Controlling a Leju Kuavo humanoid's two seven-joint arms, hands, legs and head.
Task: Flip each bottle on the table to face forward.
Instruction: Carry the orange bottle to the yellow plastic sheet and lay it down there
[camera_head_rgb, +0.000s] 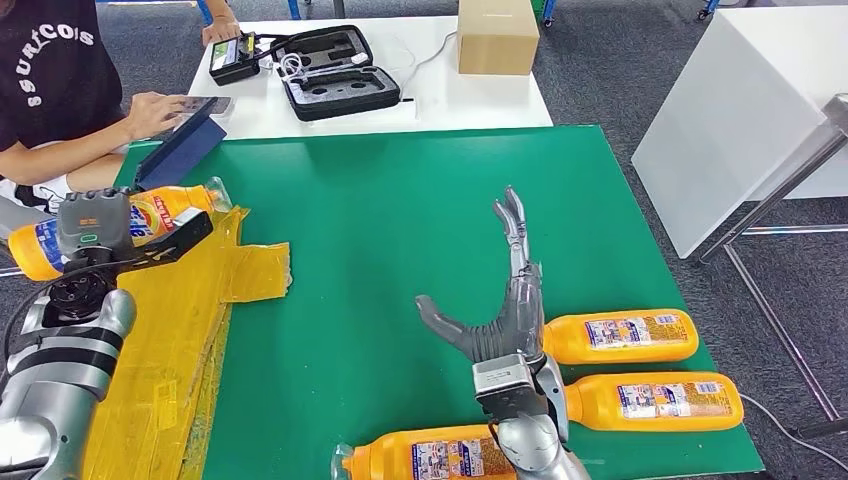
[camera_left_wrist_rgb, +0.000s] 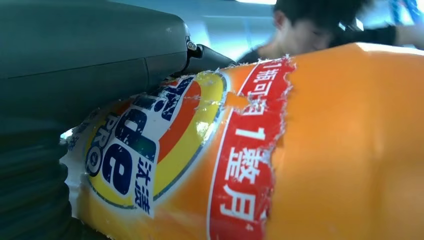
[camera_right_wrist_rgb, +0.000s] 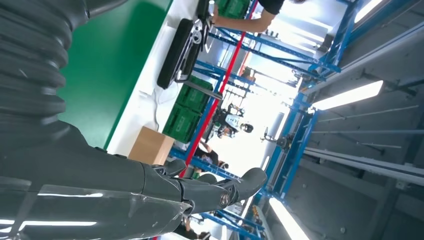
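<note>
Held bottle: orange detergent bottle (camera_head_rgb: 130, 222) in my left hand (camera_head_rgb: 95, 225), lying roughly level above the table's left edge, clear cap end toward the table centre, base out past the edge. Left wrist view shows its front label (camera_left_wrist_rgb: 150, 150) close up, blue letters on a yellow and red disc, red strip with white characters beside it.
Left hand: wrapped around the bottle's middle, gripping it; grey wrist cover on top, dark camera mount along the side facing the table. Forearm comes up from the lower left corner.
Right hand: my right hand (camera_head_rgb: 500, 310) holds nothing, fingers stretched out straight and pointing away from me, thumb spread out to the left. It hovers over the green mat, palm side facing left.
Other bottles: three lie on their sides near my right arm. Upper bottle (camera_head_rgb: 620, 336) just right of the hand, white back label up. Middle bottle (camera_head_rgb: 655, 400) just below it, parallel, same label side up. Near bottle (camera_head_rgb: 425, 458) at the front edge, cap to the left, partly under my forearm.
Surface: green mat (camera_head_rgb: 400, 230), crumpled yellow sheet (camera_head_rgb: 190, 330) over its left part.
Beyond: white table (camera_head_rgb: 480, 95) with open black case (camera_head_rgb: 335, 72) and cardboard box (camera_head_rgb: 497, 35). Person (camera_head_rgb: 55, 90) at far left, one hand on a tablet (camera_head_rgb: 185, 145).
</note>
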